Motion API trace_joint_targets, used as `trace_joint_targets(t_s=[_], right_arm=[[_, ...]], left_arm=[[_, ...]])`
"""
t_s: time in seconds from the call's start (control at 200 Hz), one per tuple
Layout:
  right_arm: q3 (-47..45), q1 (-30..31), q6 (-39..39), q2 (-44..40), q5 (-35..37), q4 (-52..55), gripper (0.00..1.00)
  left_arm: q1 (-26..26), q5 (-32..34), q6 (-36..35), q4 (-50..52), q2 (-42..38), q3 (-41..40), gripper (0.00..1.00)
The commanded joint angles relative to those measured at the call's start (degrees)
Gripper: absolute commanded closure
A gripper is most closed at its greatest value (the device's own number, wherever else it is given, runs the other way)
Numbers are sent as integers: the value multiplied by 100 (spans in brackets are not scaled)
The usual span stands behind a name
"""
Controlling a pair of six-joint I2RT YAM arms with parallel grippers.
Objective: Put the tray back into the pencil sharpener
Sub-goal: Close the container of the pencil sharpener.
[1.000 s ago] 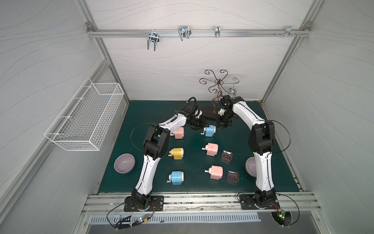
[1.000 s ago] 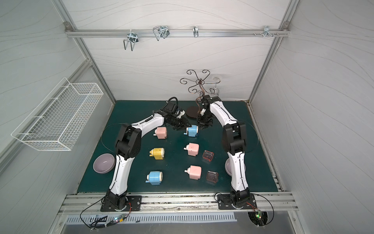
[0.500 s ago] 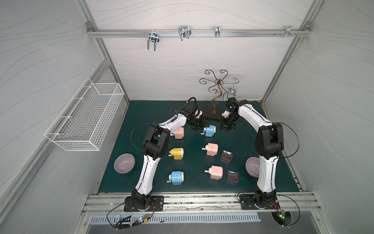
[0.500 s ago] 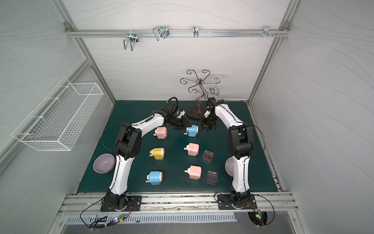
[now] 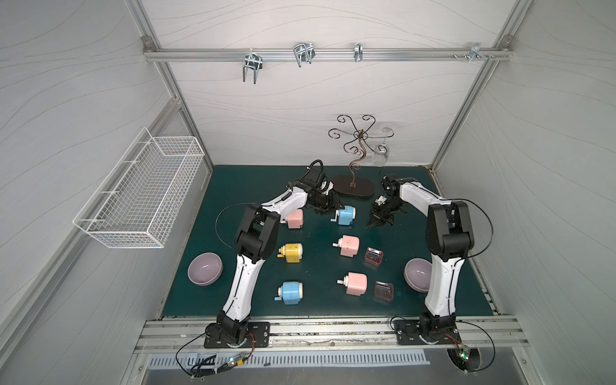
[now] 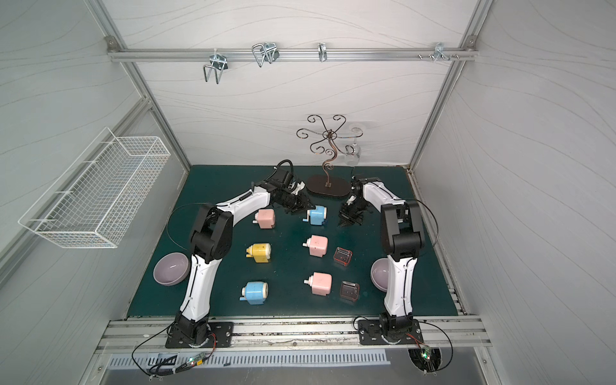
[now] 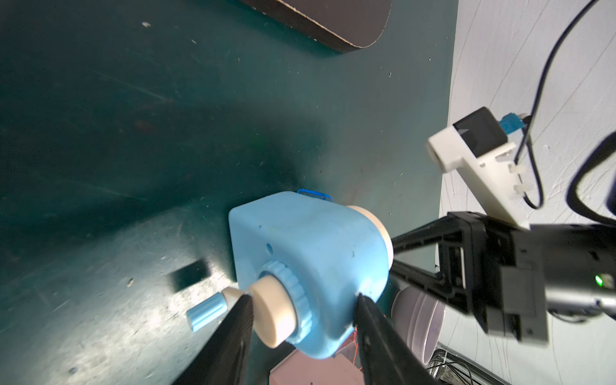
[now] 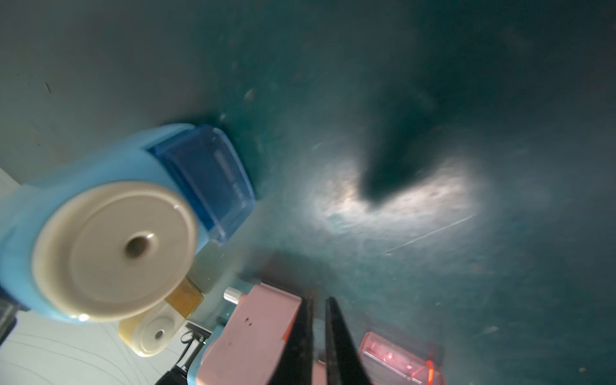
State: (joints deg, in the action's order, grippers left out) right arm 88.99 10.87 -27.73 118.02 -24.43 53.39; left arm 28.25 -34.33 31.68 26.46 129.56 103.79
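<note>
— Beside the right end effector (image 5: 372, 224), what has been altered since a second ago?

— It has been drawn back from the blue pencil sharpener (image 5: 346, 215), toward the robot's right. Its jaws have been brought almost together, and nothing is held between them.

— And how is the room laid out?

— A dark green counter (image 5: 233, 180) is enclosed by white panelled walls. A curled metal stand (image 5: 353, 186) is set behind and between the two end effectors. Two pink sharpeners (image 5: 349, 245), each with a loose reddish tray (image 5: 373, 256) beside it, are laid nearer the robot than the right end effector.

— Where is the tray (image 8: 206, 180) found?

— The clear blue tray is seen seated in the blue pencil sharpener, on the side turned toward the stand. That sharpener is clasped at its crank end by the left end effector (image 7: 301, 296). Its jaws are held partly apart, and its fingertips are pressed against either side of the body. The tray is left untouched by the right end effector, which is held apart from it, on the sharpener's right.
</note>
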Motion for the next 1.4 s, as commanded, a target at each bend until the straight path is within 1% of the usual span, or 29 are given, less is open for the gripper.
trace_joint_targets(t_s=[0.0,0.04,0.125,0.27,0.62,0.996,1.156,1.396], right_arm=[[-160,-303,-563,-324,-360,-568,95],[-163,-360,-671,-272,-410,-662,97],[-90,-420,-854,-73,-457,-793,100],[30,-420,-1128,232,-458,-978,100],[-167,-326,-1884,469,-519,-1756,100],[-259,60,-2273,746,-721,-2227,100],[-340,185,-2349,708,-789,-2338,100],[-469,198,-2461,568,-932,-2511,100]], left_arm=[[146,137,-83,350,373,-105,48],[146,136,-83,339,384,-113,48],[154,124,-55,326,390,-108,48],[165,118,-31,307,408,-111,48],[190,77,14,264,431,-121,48],[198,87,11,282,434,-121,48],[205,79,13,291,437,-115,48],[224,80,18,281,470,-122,48]])
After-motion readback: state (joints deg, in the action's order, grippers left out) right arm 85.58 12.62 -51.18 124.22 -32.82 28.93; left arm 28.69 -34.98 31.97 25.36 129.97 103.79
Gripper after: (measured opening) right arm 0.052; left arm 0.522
